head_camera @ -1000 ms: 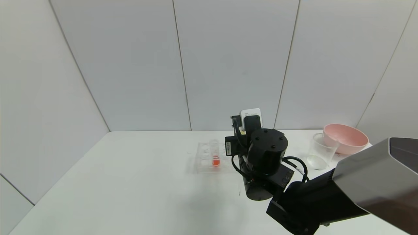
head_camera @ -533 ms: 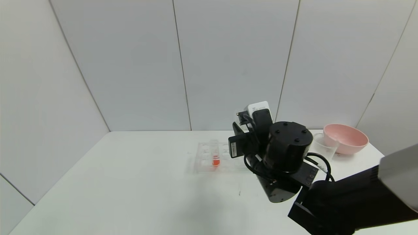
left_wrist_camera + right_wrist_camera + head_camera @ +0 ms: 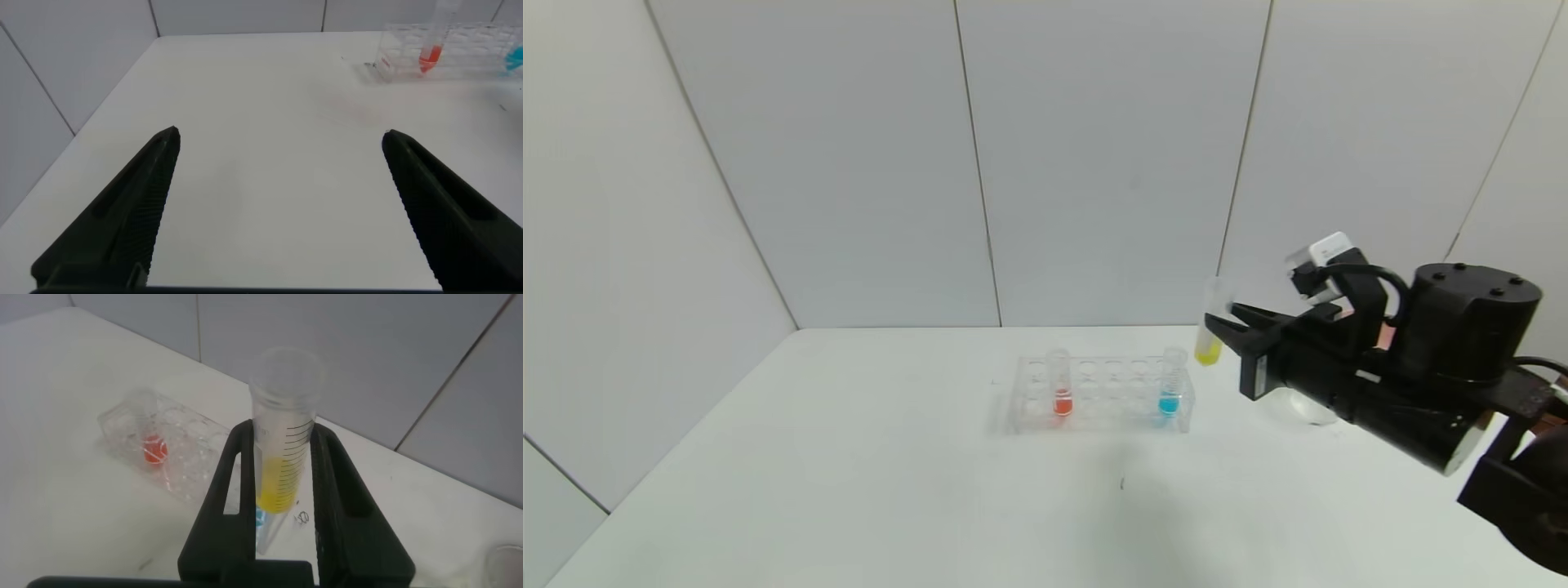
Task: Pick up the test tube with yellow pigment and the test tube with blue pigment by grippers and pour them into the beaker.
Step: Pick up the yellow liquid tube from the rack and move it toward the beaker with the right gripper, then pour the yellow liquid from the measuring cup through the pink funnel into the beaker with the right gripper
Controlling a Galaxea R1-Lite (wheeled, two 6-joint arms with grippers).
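mostly bare white table point(image 3: 849, 457), pale grey wall panels point(image 3: 1094, 163) behind.

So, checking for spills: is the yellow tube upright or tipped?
Upright: the yellow test tube stands near-vertical in the right end effector, pigment at bottom.

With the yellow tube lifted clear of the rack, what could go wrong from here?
1. The right gripper pinches the test tube with yellow pigment between slim fingers, so it could slip or swing when tilted.
2. The open-topped tube could spill before reaching the beaker, largely hidden behind the arm.
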